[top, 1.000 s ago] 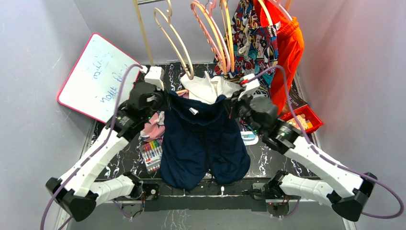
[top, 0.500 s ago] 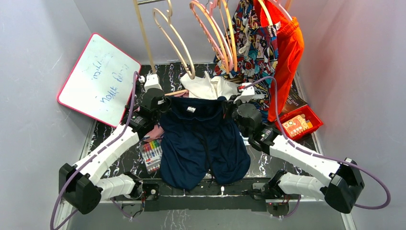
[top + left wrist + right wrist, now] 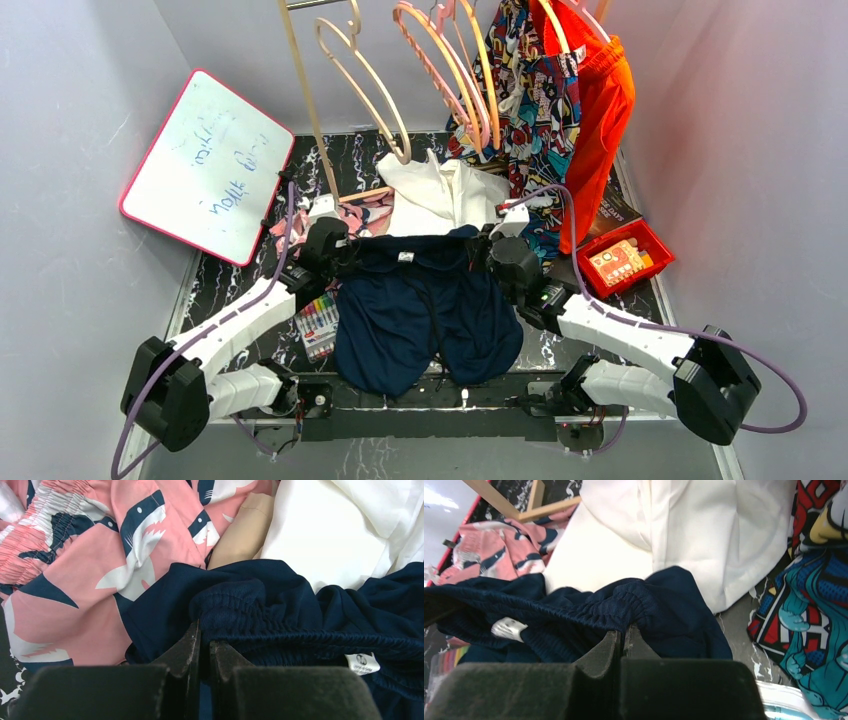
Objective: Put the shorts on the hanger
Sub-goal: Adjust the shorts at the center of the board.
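Observation:
The navy shorts [image 3: 425,310] hang spread between both arms, legs trailing toward the near table edge. My left gripper [image 3: 338,252] is shut on the waistband's left end, and the left wrist view shows its jaws [image 3: 204,636] pinching the gathered elastic [image 3: 280,630]. My right gripper [image 3: 492,252] is shut on the right end; its jaws [image 3: 623,633] close on the navy fabric [image 3: 574,611]. The white label [image 3: 405,256] faces up. The orange-tan hanger [image 3: 484,70] hangs on the rack behind, apart from the shorts.
Beige hangers [image 3: 360,80] and a pink hanger [image 3: 440,70] share the rack with comic-print shorts [image 3: 535,90] and orange shorts [image 3: 600,110]. A white garment [image 3: 440,195] and pink print cloth [image 3: 365,212] lie behind the waistband. Whiteboard [image 3: 205,160], marker set [image 3: 318,322], red box [image 3: 625,260].
Both arms have drawn back toward the near edge and lowered, carrying the waistband away from the rack. Both grips have held.

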`<state>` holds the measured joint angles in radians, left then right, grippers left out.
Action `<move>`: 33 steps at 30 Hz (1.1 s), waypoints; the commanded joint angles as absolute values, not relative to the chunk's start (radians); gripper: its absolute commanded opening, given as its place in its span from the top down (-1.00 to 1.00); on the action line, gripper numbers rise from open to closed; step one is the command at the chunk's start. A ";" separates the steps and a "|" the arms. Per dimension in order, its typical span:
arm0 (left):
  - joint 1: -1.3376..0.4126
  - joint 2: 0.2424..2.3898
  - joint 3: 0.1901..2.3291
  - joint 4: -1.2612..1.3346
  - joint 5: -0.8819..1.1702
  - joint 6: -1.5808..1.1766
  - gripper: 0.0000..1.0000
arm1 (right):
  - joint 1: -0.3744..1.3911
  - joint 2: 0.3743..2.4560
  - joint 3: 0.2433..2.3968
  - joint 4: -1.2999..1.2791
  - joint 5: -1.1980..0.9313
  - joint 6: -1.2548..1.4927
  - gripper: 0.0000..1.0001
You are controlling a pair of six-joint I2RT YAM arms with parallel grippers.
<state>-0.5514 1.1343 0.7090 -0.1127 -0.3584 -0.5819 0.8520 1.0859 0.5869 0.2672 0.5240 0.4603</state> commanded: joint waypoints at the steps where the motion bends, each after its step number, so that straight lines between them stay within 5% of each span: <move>1: -0.543 1.087 0.690 -0.109 -0.360 -0.606 1.00 | 0.847 1.053 0.563 0.299 0.542 0.514 1.00; 8: -0.544 1.210 0.745 -0.187 -0.340 -0.632 0.67 | 0.845 1.112 0.571 0.279 0.490 0.478 1.00; 10: -0.544 1.210 0.755 -0.204 -0.333 -0.627 0.29 | 0.845 1.109 0.573 0.260 0.475 0.473 0.96; 15: -0.544 1.155 0.753 -0.214 -0.281 -0.581 -0.55 | 0.844 1.058 0.552 0.246 0.431 0.474 0.39; 19: -0.544 1.107 0.780 -0.276 -0.271 -0.558 -0.95 | 0.845 1.025 0.568 0.210 0.397 0.473 0.11; 25: -0.544 1.023 0.854 -0.407 -0.241 -0.516 -0.97 | 0.844 0.964 0.630 0.095 0.317 0.456 -0.30; 33: -0.544 0.844 0.950 -0.506 -0.167 -0.375 -0.97 | 0.845 0.874 0.741 -0.100 0.145 0.342 -0.34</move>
<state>-0.5507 0.9436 0.8944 -0.4438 -0.2199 -0.4782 0.8497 0.9112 0.6590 -0.0265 0.2516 0.4118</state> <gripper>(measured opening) 0.983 0.674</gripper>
